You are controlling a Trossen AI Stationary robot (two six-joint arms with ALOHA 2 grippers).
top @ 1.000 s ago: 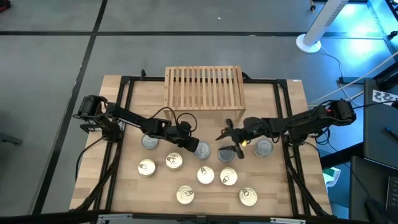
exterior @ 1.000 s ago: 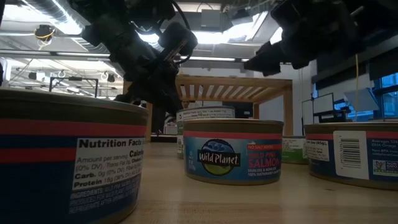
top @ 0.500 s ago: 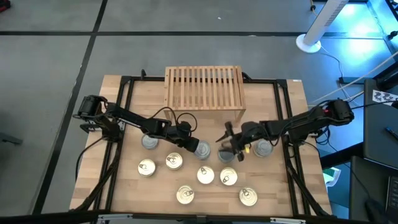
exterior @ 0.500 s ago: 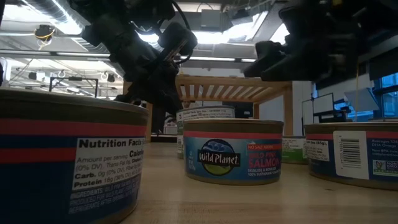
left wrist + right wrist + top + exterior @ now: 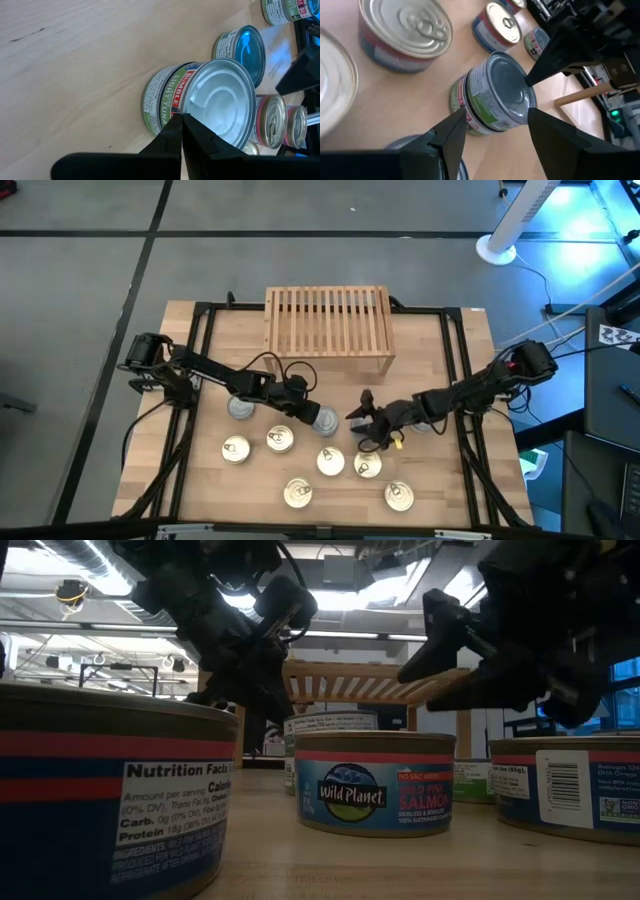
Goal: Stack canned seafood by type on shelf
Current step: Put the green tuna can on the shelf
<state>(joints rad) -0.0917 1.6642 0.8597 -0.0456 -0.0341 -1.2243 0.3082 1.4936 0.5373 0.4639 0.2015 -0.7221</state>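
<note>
Black, two-fingered and spread apart, the right end effector (image 5: 358, 420) hangs low over the middle of the bench (image 5: 430, 340), holding nothing. In its wrist view a green-banded tin (image 5: 492, 97) lies straight ahead, framed between the two fingers but apart from both. The tin stands upright on its base, so its axis is vertical and its round wall offers the same width from every side. The left end effector (image 5: 305, 412) is the nearer of the two. Its fingers are clenched to a single point that rests at the rim of this tin's lid, and it grasps nothing. A grasp of this tin would therefore seem to fall to the right arm, reaching toward the left arm's side. The edge of another tin that shows directly beneath the right end effector does not appear to be its object. The green-banded tin is short, with a plain silver-grey lid pressed in concentric rings and a paper band printed in green, white and red. Gold-lidded tins (image 5: 330, 461) with pull tabs and red bands are scattered on the near half of the bench, and another silver tin (image 5: 240, 408) stands just in front of the left arm. The shelf (image 5: 328, 320), of slatted pale wood, sits at the far edge, well apart from both arms, with no tin on its top.
</note>
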